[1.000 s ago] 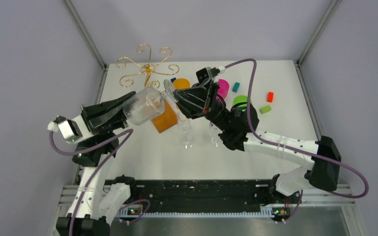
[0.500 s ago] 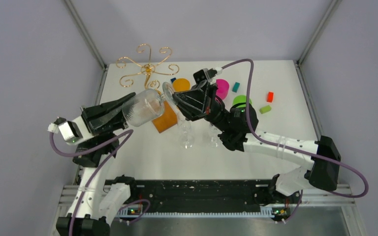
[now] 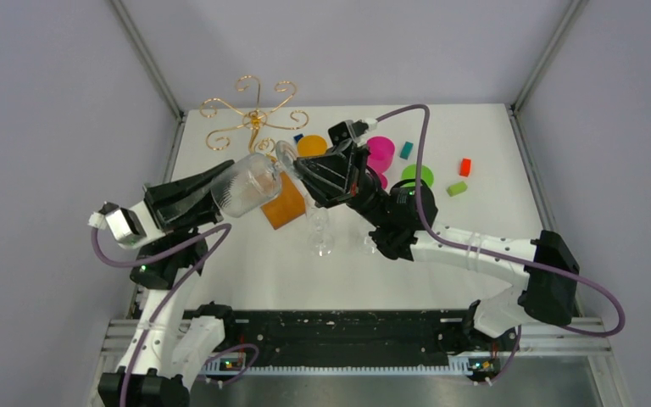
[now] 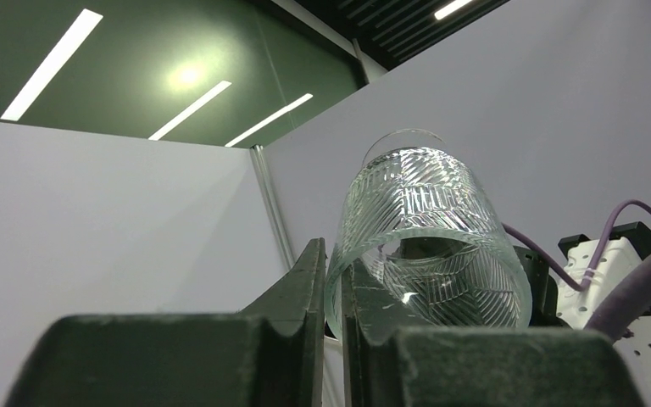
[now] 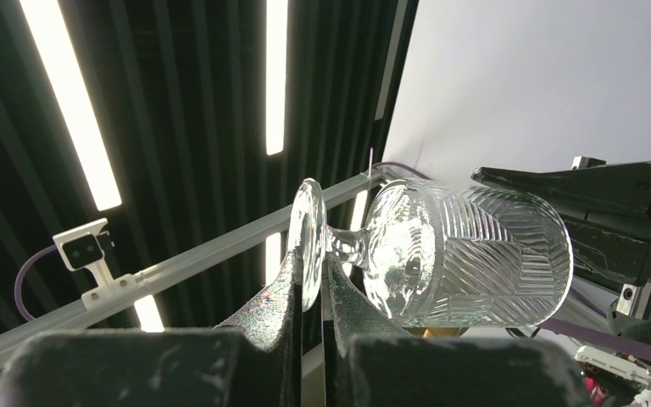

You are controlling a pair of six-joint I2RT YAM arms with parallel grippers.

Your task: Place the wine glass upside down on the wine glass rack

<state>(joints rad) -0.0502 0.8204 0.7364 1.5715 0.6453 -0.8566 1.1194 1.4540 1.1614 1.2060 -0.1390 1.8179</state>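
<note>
ok, left gripper (image 3: pixel 220 183) is pinched shut on the rim of the wine glass (image 3: pixel 250 182), one finger inside the bowl and one outside. the glass lies on its side in the air, mouth to the left and foot to the right. right gripper (image 3: pixel 295 165) is clamped across the foot disc. wine glass rack (image 3: pixel 254 114) stands just behind, and the glass isn't hooked on any scroll arm.

No writing, label, brand or number is legible anywhere.
</note>
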